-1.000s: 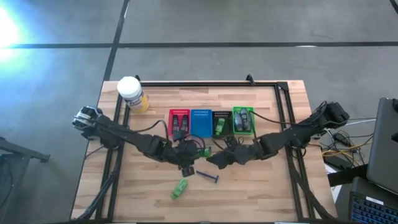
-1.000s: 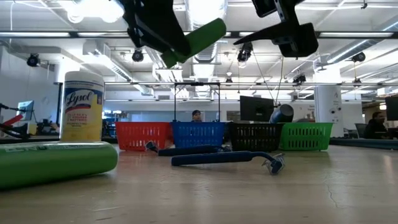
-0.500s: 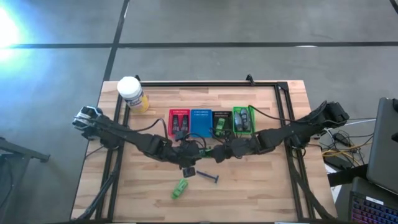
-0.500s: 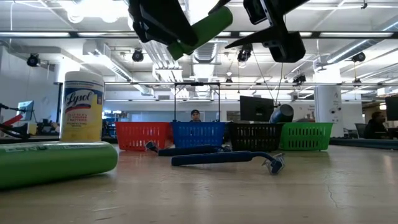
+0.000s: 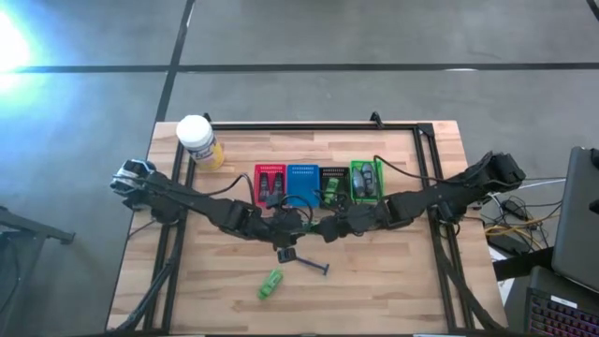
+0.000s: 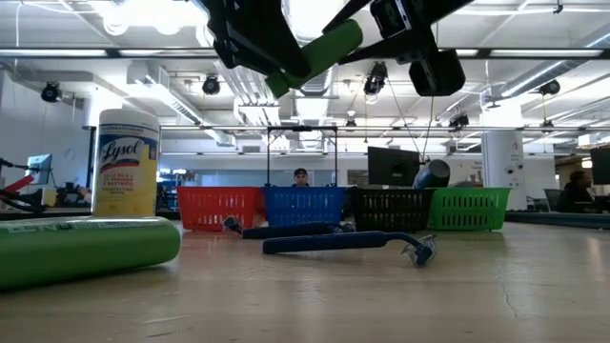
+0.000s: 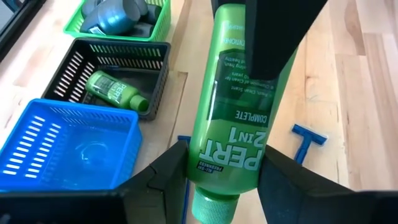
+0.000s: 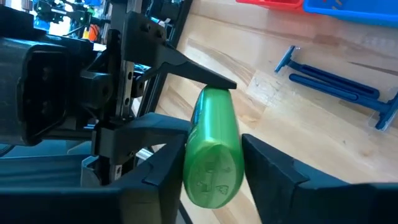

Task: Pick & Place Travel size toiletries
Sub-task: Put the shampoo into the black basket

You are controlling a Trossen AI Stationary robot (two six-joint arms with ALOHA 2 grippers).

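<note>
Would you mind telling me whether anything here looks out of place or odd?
Yes: one green bottle hangs above the table between both grippers, the left gripper shut on its cap end and the right gripper closing around its other end. Another green bottle and blue razors lie loose outside the baskets.

green bottle (image 8: 212, 149) seemingly between both pincers' fingers (image 8: 273, 167).

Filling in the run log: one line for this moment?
left gripper: shut on green Pert bottle | right gripper: closing around its far end | phase: mid-air handover
</note>
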